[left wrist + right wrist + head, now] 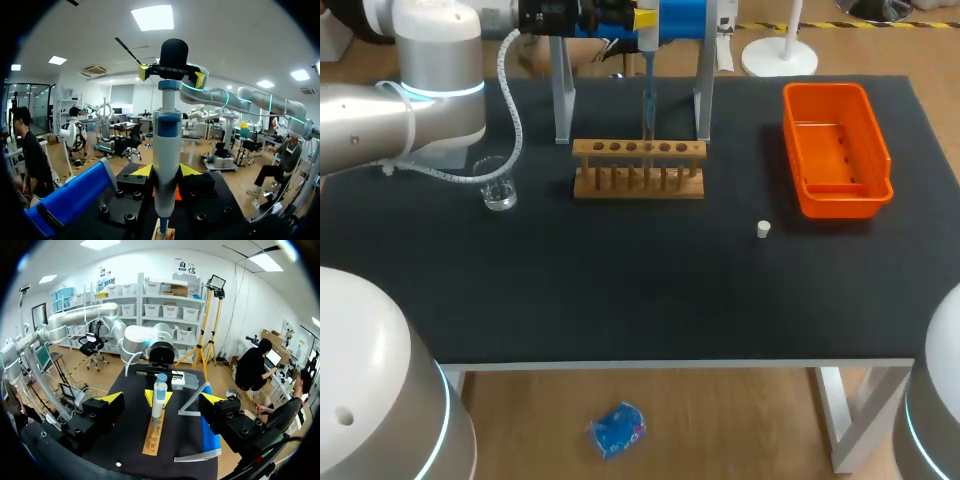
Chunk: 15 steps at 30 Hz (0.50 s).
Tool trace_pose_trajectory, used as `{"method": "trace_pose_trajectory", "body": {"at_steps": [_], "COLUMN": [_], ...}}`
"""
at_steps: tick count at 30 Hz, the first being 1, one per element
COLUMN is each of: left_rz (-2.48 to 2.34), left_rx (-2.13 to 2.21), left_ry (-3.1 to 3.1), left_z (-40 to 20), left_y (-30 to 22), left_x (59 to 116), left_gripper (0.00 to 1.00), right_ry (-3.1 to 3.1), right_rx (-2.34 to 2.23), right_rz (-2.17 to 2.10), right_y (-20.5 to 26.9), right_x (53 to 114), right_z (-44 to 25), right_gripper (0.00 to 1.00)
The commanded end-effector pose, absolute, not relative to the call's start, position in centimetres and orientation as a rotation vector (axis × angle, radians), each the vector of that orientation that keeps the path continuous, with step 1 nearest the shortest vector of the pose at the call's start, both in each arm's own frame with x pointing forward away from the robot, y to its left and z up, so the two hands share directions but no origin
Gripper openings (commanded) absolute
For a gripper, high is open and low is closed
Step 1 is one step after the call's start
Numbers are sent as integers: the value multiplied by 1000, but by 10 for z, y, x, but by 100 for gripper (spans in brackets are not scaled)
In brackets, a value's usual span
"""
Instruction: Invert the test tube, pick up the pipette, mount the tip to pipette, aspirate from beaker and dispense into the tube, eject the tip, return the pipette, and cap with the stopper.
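At the left of the desk [620, 290] the beaker [500, 187] stands with clear liquid in it, well apart from the rest; the left tool [166, 172] is clamped on the pipette [166, 145], a yellow tip against the barrel on either side, and holds it upright over the wooden rack [638, 170]; the pipette's bluish lower end sits at one of the middle holes; I cannot make out a tube there; this looks to me like the dispensing step; further right the white stopper [764, 229] lies alone on the desk, then the orange bin [841, 206]; the right tool [162, 399] faces the pipette from a distance, fingers wide apart, holding nothing; the next move probably calls for a straight lift clear of the rack, then a carry across to the bin to eject the tip.
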<state>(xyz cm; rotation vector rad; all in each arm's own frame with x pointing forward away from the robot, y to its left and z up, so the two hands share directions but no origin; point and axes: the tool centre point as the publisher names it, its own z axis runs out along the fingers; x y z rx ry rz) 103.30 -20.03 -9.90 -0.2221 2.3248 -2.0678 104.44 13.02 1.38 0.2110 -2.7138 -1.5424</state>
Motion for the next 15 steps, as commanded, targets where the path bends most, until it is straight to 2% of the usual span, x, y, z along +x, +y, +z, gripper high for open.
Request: {"method": "trace_pose_trajectory", "body": {"at_steps": [1, 7, 8, 9, 11, 15], "left_rz": [-2067, -2067, -2067, -2067, -2067, -2067], "left_rx": [-223, -223, -223, -223, -223, -223], "left_ry": [2327, 2327, 2327, 2327, 2327, 2327], "left_z": [-98, -98, -98, -98, -98, -98], "left_y": [-200, -200, -200, -200, -200, -200], "left_x": [1033, 1033, 1033, 1033, 1033, 1033], "left_gripper": [0, 0, 0, 0, 0, 0], "right_ry": [-2712, -2681, -2681, -2682, -2683, -2684], "right_rx": [216, 187, 187, 184, 199, 207], "right_rz": [-1532, -1574, -1573, -1573, -1567, -1539], "right_y": [129, 136, 139, 142, 149, 164], "right_x": [1046, 1047, 1048, 1049, 1050, 1050], "right_z": [15, 11, 12, 12, 15, 19], "right_gripper": [100, 100, 91, 45, 0, 0]}}
